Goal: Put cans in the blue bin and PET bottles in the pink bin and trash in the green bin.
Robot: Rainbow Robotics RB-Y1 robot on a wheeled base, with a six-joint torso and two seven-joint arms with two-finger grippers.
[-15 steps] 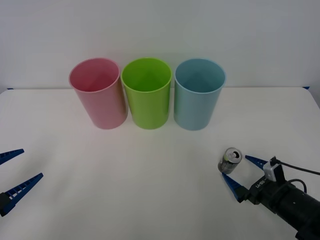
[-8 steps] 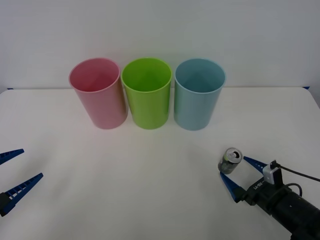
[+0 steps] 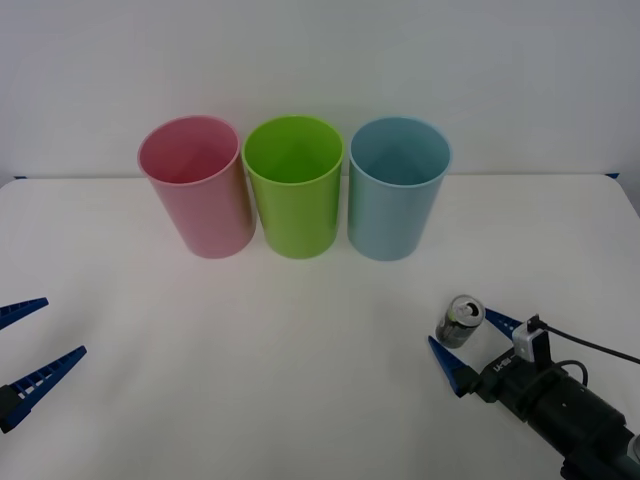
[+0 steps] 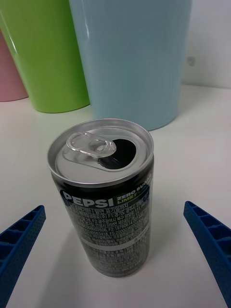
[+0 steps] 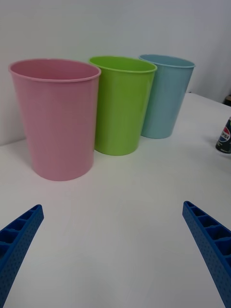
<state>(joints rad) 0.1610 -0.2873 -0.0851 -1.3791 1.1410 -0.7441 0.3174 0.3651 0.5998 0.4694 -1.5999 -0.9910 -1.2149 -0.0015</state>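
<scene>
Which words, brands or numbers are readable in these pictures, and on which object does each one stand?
"PEPSI": on the can, in white letters.
"ZERO SU...": beside it on the can, cut off at the curve; a yellowish word below it reads "LIME".
Small print lower on the can: too small to read.
Pink bin, green bin, blue bin: no text.

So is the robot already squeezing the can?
No, the can stands free on the table, with both blue fingers of the right gripper apart from it.

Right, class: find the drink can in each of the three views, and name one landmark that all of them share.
Front view: can stands on the table's right, between the right gripper's open fingers.
Right wrist view: can fills the centre, upright.
Left wrist view: can at the right edge, cut off.
Shared landmark: the blue bin, nearest the can.
</scene>
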